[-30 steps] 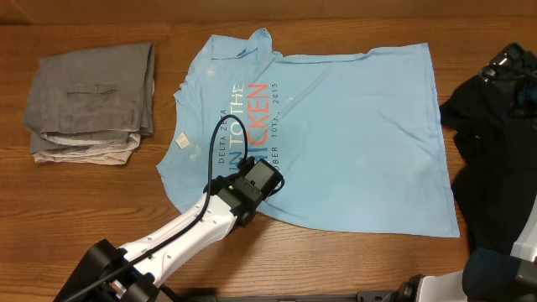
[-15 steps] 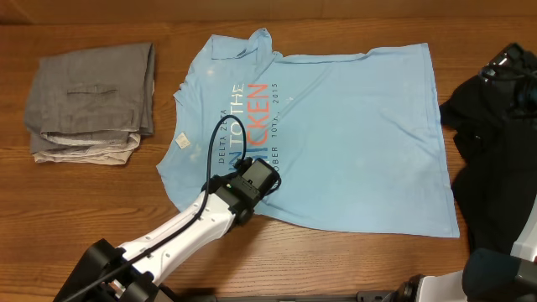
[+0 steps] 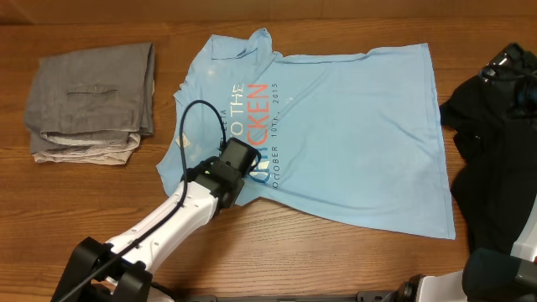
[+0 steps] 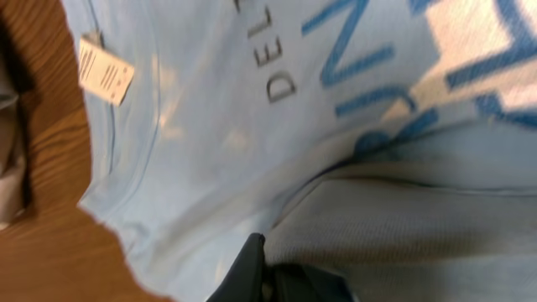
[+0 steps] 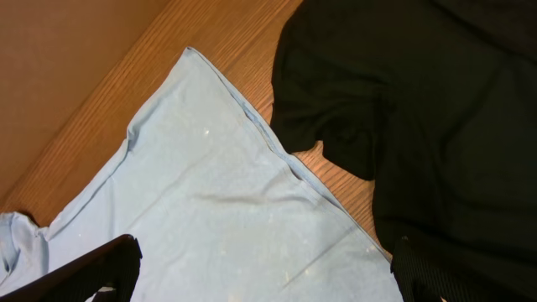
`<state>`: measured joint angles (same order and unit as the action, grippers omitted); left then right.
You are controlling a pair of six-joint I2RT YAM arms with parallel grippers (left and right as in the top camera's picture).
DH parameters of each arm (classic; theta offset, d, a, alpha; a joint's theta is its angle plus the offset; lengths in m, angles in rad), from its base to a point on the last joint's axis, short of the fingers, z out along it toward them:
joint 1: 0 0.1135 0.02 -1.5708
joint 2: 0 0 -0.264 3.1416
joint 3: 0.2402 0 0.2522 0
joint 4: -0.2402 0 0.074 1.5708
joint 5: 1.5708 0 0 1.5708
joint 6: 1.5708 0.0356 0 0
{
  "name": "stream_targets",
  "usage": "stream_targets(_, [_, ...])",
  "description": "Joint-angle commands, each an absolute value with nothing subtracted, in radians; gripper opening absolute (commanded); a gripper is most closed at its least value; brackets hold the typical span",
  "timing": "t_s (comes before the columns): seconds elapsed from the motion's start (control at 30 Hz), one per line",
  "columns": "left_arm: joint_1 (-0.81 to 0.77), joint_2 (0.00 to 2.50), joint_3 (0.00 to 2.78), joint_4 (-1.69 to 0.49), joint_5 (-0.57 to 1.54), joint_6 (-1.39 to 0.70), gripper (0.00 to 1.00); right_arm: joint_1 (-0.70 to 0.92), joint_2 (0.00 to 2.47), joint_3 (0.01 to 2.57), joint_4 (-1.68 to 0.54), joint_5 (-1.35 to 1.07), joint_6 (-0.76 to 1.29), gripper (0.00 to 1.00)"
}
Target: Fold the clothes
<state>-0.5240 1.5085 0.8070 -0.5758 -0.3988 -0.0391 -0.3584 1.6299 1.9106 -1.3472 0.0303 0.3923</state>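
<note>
T-shirt: one, light blue T-shirt [image 3: 352,143], lying spread across the middle of the table [image 3: 336,260], white and red-orange lettering facing up.
Black garment: one [image 3: 491,159], crumpled at the table's right end, just beside the shirt's edge.
Left gripper: [image 4: 268,277] down at the shirt's near side, and it's clamped shut on a raised fold of the blue cloth.
Right gripper: [image 5: 264,247] fingers spread wide apart, holding nothing, hanging over the shirt's corner.
Side pile: one pair of folded grey trousers [image 3: 92,88] on top of one beige garment [image 3: 84,153], far left, well apart from the shirt.
Overhead alone: the whole layout, pile included.
Left wrist alone: the pinched fold up close.
Right wrist and overhead both: bare wood showing between the shirt's corner and the black cloth.
</note>
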Motion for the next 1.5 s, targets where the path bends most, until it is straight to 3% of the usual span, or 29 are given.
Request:
stream_targets(0.0, [-0.492, 1.517, 0.827, -0.541, -0.295, 0.023, 0.06, -0.356, 1.620, 1.917, -1.345, 0.032, 0.401, 1.00])
stream_targets(0.2, [-0.439, 1.517, 0.827, -0.513, -0.298, 0.026, 0.19, -0.356, 1.620, 1.917, -1.345, 0.032, 0.400, 1.00])
stream_targets(0.23, [-0.424, 1.517, 0.827, -0.506, -0.298, 0.015, 0.25, -0.356, 1.620, 1.917, -1.345, 0.032, 0.400, 1.00])
stream_targets(0.27, [-0.405, 1.517, 0.827, -0.498, -0.297, -0.007, 0.42, -0.356, 1.620, 1.917, -1.345, 0.032, 0.401, 1.00])
stream_targets(0.3, [-0.388, 1.516, 0.828, -0.493, -0.294, -0.034, 0.68, -0.356, 1.620, 1.917, -1.345, 0.032, 0.400, 1.00])
stream_targets(0.33, [-0.369, 1.515, 0.834, -0.497, -0.286, -0.065, 0.70, -0.356, 1.620, 1.917, -1.345, 0.032, 0.400, 1.00])
stream_targets(0.4, [-0.344, 1.510, 0.867, -0.549, -0.252, -0.097, 0.62, -0.356, 1.620, 1.917, -1.345, 0.032, 0.401, 1.00])
stream_targets(0.53, [-0.343, 1.484, 0.989, -0.720, -0.163, -0.156, 0.66, -0.356, 1.620, 1.917, -1.345, 0.032, 0.400, 1.00])
stream_targets(0.67, [-0.367, 1.442, 1.076, -0.861, -0.070, -0.181, 0.83, -0.356, 1.620, 1.917, -1.345, 0.032, 0.401, 1.00])
stream_targets(0.8, [-0.373, 1.433, 1.081, -0.939, 0.014, -0.207, 0.81, -0.356, 1.620, 1.917, -1.345, 0.032, 0.401, 1.00])
stream_targets(0.93, [-0.376, 1.436, 1.060, -0.996, 0.097, -0.207, 0.63, -0.356, 1.620, 1.917, -1.345, 0.032, 0.401, 1.00])
stream_targets(1.13, [-0.408, 1.438, 0.994, -0.998, 0.116, -0.273, 0.67, -0.356, 1.620, 1.917, -1.345, 0.032, 0.400, 1.00])
stream_targets(1.47, [-0.421, 1.440, 0.884, -0.958, 0.064, -0.431, 0.60, -0.356, 1.620, 1.917, -1.345, 0.032, 0.400, 1.00])
